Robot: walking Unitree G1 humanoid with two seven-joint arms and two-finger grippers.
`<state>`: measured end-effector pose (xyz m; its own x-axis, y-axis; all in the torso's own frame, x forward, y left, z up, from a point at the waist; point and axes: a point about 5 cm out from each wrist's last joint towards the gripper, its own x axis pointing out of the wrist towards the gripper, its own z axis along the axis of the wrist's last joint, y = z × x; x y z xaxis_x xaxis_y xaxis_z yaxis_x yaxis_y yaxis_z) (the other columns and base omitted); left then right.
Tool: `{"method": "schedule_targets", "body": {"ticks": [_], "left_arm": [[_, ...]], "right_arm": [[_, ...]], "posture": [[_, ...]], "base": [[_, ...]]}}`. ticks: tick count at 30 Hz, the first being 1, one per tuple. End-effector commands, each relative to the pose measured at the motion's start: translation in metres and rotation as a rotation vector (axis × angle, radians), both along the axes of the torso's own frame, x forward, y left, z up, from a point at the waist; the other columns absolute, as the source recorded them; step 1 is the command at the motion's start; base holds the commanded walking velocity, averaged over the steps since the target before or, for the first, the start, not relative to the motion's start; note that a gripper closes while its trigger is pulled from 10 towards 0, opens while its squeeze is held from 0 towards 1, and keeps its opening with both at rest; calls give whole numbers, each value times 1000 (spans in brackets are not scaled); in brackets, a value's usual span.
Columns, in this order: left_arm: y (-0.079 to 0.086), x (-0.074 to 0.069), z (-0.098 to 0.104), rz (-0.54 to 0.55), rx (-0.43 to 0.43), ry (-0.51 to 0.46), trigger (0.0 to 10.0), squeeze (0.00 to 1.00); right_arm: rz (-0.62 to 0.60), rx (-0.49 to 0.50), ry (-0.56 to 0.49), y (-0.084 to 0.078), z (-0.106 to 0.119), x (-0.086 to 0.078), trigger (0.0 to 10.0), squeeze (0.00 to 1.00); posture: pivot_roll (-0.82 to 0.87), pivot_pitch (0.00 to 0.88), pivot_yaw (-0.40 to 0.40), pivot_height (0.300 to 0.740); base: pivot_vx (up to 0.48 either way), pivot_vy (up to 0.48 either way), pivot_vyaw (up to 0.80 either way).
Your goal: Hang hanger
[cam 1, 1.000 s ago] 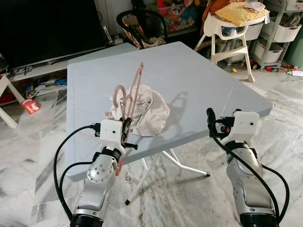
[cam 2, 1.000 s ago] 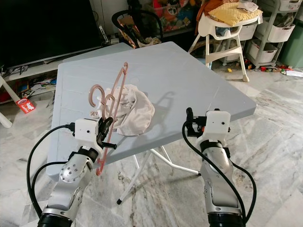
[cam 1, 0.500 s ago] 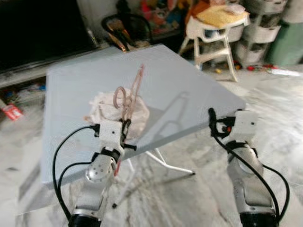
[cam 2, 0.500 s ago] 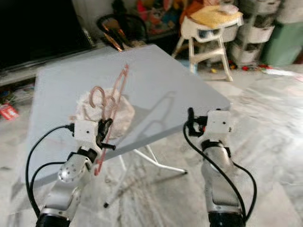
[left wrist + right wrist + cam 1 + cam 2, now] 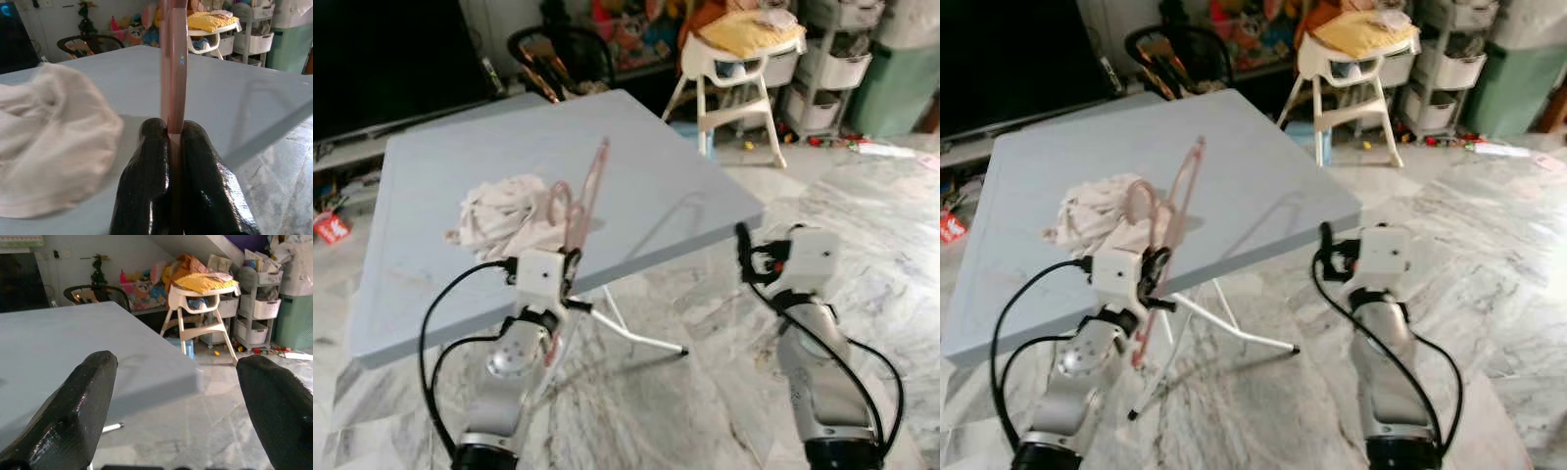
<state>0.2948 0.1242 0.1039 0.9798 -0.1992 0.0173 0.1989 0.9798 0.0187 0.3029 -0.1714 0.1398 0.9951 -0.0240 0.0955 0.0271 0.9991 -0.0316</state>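
Fingers of your left gripper (image 5: 173,161) are clamped on one pink hanger (image 5: 584,196), thin-barred, standing upright above the near edge of the bench (image 5: 656,166); your right gripper (image 5: 181,396) has its fingers spread wide, holding nothing, off the bench's right corner. Bench: grey-blue, square, on white folding legs over a marble floor (image 5: 705,392). One crumpled white cloth (image 5: 504,211) lies on it, apparently just to the left of the hanger. One white high chair (image 5: 739,59) stands beyond, among toys.

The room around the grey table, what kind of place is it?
Probably a family living room: a white high chair stands behind the grey table, toys are piled along the wall, and the floor is marble.
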Motion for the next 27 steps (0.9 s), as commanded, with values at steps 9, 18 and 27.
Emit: {"method": "schedule_targets", "body": {"ticks": [9,18,27], "left_arm": [[-1,3,-3,31,-28,44,10000,0],[0,8,-3,72,-13,65,10000,0],[2,10,-2,79,-21,71,10000,0]], "right_arm": [[-16,2,4,-5,1,0,10000,0],[-23,5,8,-5,0,1,10000,0],[-27,4,19,-6,-1,2,10000,0]], "posture": [[-145,0,96,740],[-143,0,98,740],[-143,0,101,740]], "base": [[0,-35,0],[0,0,0],[0,0,-521]]}}
